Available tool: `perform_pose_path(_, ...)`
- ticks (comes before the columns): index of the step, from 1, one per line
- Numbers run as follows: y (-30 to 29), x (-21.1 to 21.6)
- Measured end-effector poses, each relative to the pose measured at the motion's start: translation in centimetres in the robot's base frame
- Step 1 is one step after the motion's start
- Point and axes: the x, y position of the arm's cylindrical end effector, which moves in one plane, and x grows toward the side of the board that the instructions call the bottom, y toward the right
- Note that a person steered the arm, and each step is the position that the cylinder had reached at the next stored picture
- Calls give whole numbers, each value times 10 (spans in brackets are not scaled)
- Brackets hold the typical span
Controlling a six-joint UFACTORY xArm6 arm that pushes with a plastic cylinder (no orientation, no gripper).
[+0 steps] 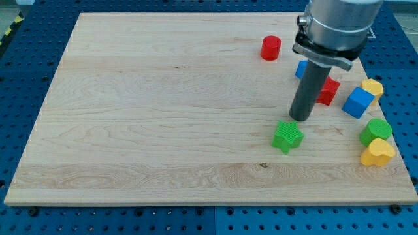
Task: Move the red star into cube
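Observation:
The red star [330,91] lies at the view's right, partly hidden behind my rod. The blue cube [358,102] sits just right of it, a small gap between them. My tip [300,119] rests on the board left of and slightly below the red star, just above the green star [288,136]. I cannot tell if the rod touches the red star. Another blue block [301,68] shows behind the rod's left side, mostly hidden, so its shape is unclear.
A red cylinder [271,47] stands near the view's top. A yellow block [373,87] sits above right of the blue cube. A green block [376,130] and a yellow block [377,153] lie near the wooden board's [163,117] right edge.

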Motion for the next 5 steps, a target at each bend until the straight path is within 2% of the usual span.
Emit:
perform_pose_path(1, 12, -12)
perform_pose_path(3, 24, -69)
perform_pose_path(4, 33, -81)
perform_pose_path(5, 33, -44)
